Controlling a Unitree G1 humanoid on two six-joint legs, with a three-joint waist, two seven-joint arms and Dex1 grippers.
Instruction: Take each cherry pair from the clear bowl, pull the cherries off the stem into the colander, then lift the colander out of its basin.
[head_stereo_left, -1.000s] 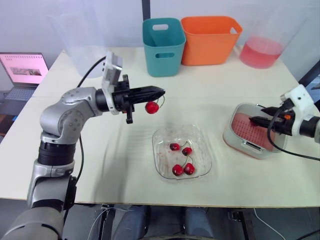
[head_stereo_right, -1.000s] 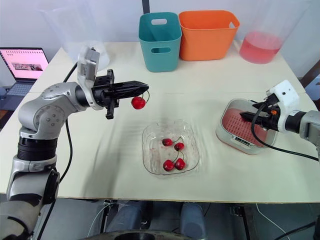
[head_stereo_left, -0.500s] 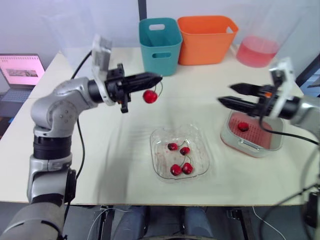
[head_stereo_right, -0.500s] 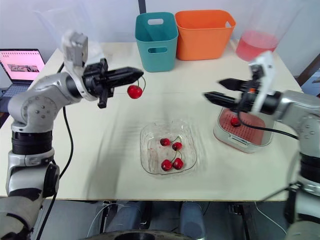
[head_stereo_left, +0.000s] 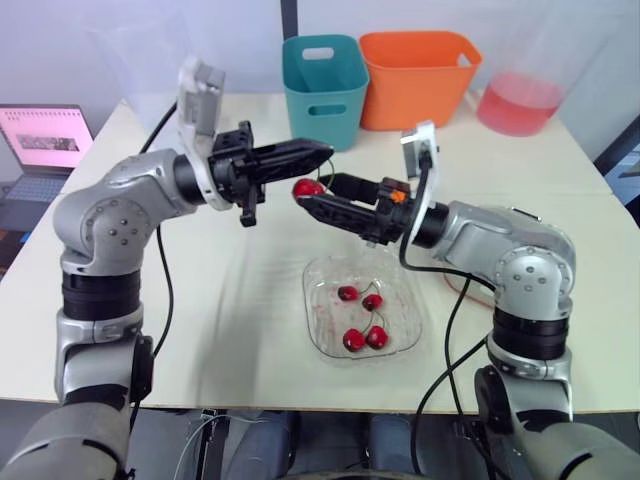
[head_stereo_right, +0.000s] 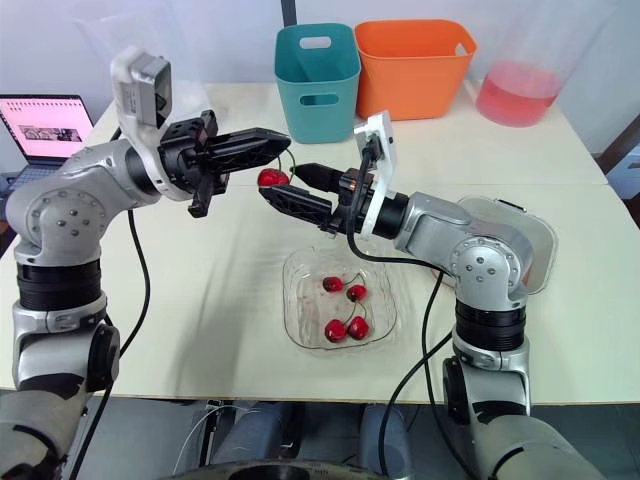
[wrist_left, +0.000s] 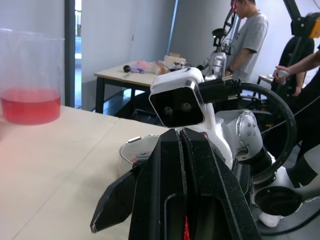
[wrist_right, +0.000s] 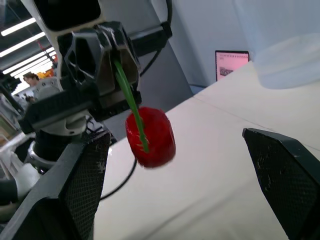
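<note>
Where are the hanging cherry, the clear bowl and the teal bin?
hanging cherry (wrist_right: 150, 136), right wrist view, its red body
clear bowl (head_stereo_left: 312, 315), left eye view, its left wall
teal bin (head_stereo_left: 320, 132), left eye view, its front wall

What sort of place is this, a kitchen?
More likely a robotics lab or workshop: a laptop sits beside the table, and the left wrist view shows people near another workbench.

Head stereo above, wrists near cherry (wrist_right: 150, 137)

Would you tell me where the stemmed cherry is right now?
In the left eye view, the cherry hangs from the left gripper, between the right gripper's open fingers, beyond the clear bowl.
</note>
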